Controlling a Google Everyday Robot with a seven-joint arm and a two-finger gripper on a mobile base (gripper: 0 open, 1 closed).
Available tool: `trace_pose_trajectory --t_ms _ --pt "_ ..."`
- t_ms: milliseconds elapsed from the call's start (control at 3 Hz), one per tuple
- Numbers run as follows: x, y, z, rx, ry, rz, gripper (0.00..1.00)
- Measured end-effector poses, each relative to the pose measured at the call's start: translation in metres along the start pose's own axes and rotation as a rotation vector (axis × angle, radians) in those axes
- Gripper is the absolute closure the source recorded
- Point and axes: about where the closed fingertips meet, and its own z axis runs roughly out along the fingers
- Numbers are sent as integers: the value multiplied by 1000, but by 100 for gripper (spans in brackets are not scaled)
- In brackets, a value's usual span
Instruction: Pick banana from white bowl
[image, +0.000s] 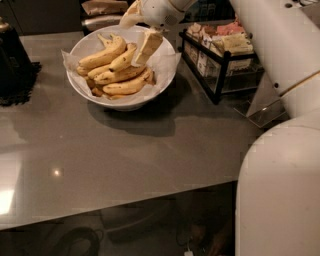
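My gripper (130, 44) over the white bowl (125, 103)
It was open and hung right by the short banana (119, 62), not holding it.

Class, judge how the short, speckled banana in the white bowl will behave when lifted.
The pincer hangs just above the banana. Its speckles suggest ripeness, so it is probably soft and easily bruised. Resting on other bananas in the white bowl, it may roll or slide when nudged.
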Motion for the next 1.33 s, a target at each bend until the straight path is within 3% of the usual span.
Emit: trace_pose_trajectory --t_ms 667,1000,1333 --pt "-17 32 43 -128 -49 -15 31" --pt "-20 39 54 -163 -46 -35 46" --pt "-20 41 58 -173 -39 -43 69"
